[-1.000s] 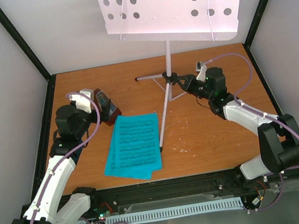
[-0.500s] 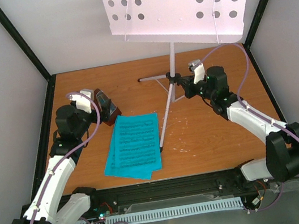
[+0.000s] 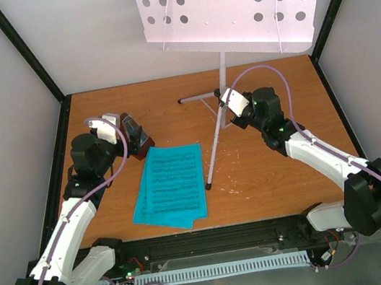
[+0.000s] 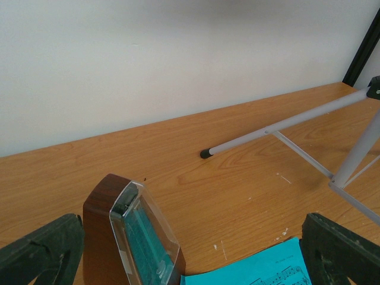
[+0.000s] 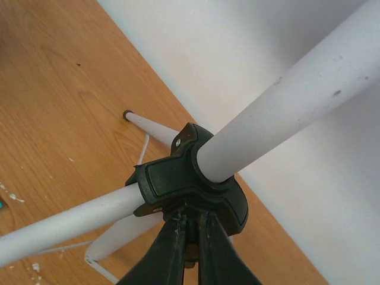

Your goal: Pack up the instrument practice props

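Music stand's (image 5: 285, 101) hub (image 5: 190, 187) at tips of right gripper's (image 5: 190, 224) narrowed jaws

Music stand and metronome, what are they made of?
The music stand looks like painted metal: pale, smooth, with punched holes. Its leg hub seems black plastic. The metronome is glossy brown with a wood-grain look, maybe wood or plastic; its cover is clear, shiny, plastic-looking.

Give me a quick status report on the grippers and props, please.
Left gripper open, metronome just ahead. Right gripper shut on stand at its hub. Sheets flat, beside stand's near leg. Nothing packed yet.
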Action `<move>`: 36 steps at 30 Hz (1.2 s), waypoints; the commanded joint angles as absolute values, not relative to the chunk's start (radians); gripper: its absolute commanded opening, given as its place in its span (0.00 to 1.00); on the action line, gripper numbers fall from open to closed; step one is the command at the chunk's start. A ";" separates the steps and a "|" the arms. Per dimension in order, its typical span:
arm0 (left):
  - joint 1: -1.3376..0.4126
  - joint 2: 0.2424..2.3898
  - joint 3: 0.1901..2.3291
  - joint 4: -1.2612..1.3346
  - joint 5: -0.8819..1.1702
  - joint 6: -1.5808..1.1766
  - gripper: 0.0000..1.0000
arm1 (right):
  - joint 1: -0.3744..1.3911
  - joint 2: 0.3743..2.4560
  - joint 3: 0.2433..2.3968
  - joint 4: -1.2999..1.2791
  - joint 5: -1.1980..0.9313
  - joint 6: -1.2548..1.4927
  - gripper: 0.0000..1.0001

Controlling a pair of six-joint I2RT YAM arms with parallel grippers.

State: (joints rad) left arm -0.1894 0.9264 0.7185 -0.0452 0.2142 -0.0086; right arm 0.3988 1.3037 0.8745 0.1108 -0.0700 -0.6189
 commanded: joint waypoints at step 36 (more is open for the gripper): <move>-0.181 0.931 0.723 -0.026 0.225 0.001 0.99 | 0.336 1.262 0.759 0.242 -0.129 1.200 0.86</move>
State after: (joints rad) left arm -0.1894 0.9268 0.7185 -0.0448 0.2176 -0.0086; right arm 0.3458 1.2484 0.7525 0.1688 -0.0689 1.0481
